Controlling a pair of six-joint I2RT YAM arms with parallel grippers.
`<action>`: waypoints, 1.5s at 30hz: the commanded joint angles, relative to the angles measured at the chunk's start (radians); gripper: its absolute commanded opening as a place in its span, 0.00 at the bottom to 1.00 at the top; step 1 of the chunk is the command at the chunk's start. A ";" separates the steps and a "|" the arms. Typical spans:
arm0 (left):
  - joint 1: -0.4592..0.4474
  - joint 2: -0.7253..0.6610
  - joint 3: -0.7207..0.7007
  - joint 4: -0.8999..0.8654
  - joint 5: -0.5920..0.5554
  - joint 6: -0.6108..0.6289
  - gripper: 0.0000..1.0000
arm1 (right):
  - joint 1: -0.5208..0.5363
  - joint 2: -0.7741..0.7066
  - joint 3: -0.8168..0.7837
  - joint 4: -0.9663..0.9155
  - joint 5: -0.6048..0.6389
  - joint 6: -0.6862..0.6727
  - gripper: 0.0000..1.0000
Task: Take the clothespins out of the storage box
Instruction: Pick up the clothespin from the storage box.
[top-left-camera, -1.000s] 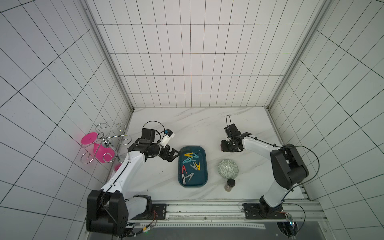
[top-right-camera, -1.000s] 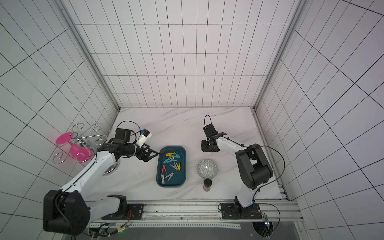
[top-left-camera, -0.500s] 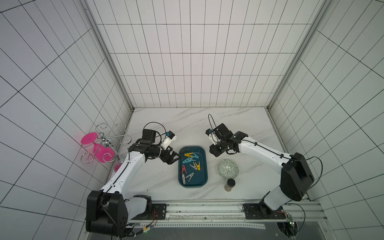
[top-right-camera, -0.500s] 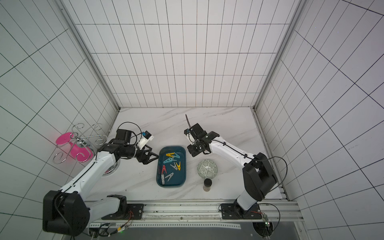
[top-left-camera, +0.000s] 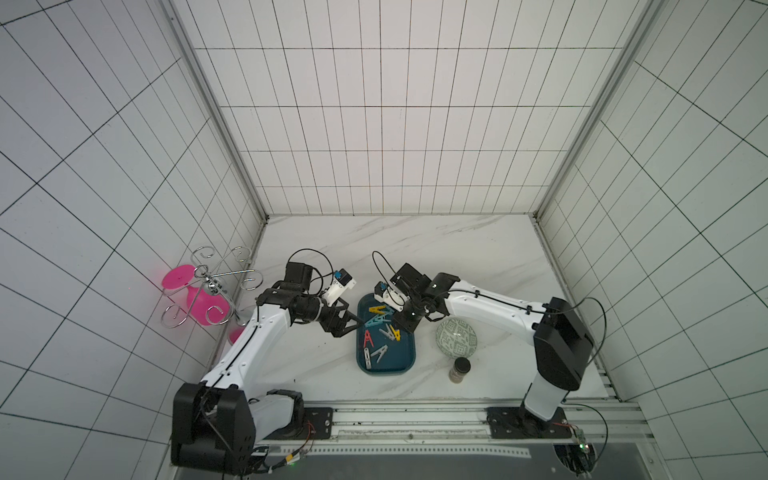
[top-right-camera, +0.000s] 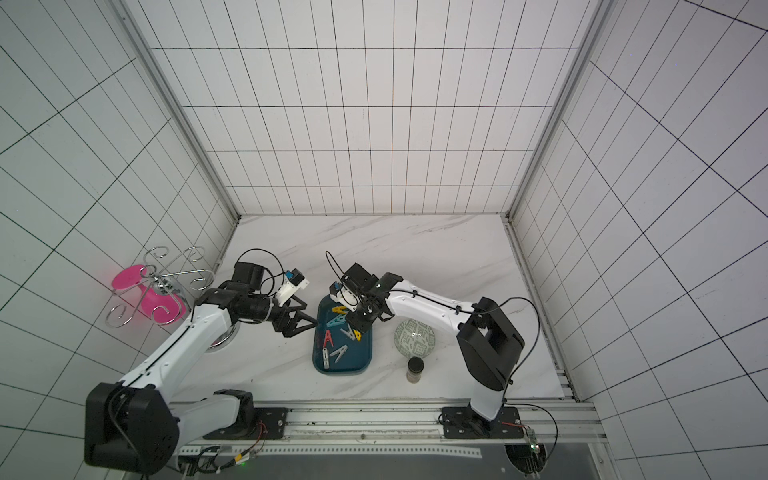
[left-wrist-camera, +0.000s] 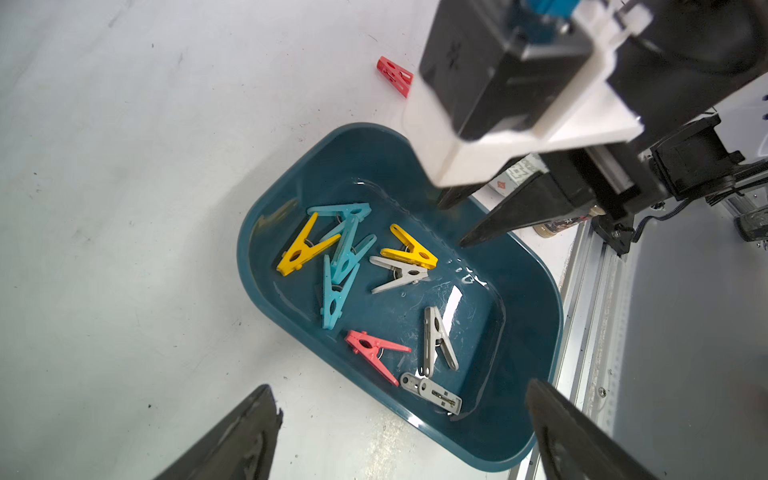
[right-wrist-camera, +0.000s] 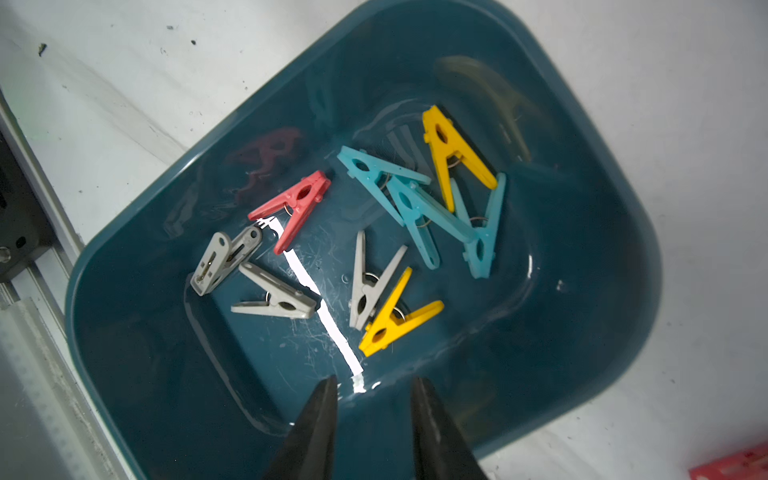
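- Nine clothespins (right-wrist-camera: 411, 208) in box (right-wrist-camera: 602, 270), mid-table; one red pin (left-wrist-camera: 395, 77) out on table.
- Right end effector (right-wrist-camera: 374, 386) nearer: over box's 2 o'clock rim, narrowly parted, empty.
- Yellow pin (top-left-camera: 395, 332) about 9 o'clock of it in a top view, long axis slanted across gap.
- Left end effector (top-left-camera: 349, 326) spread wide, empty, at 9 o'clock rim.

In both top views the right gripper (top-left-camera: 406, 325) covers the far right corner of the box (top-left-camera: 401, 357) and parts of the pegs (top-left-camera: 379, 322) there. In the left wrist view it hides most of the bowl (left-wrist-camera: 519, 171) and the jar (left-wrist-camera: 557, 226). A red peg (right-wrist-camera: 731, 467) outside the box is cut off at the edge of the right wrist view.
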 joint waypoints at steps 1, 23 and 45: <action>0.003 -0.022 -0.019 0.017 0.011 0.010 0.94 | 0.017 0.032 0.030 0.065 -0.020 0.001 0.33; 0.084 -0.038 -0.040 0.088 0.053 -0.059 0.95 | 0.057 0.202 0.004 0.219 -0.003 0.073 0.29; 0.087 -0.030 -0.042 0.092 0.049 -0.060 0.95 | 0.052 0.163 0.010 0.181 0.005 0.071 0.07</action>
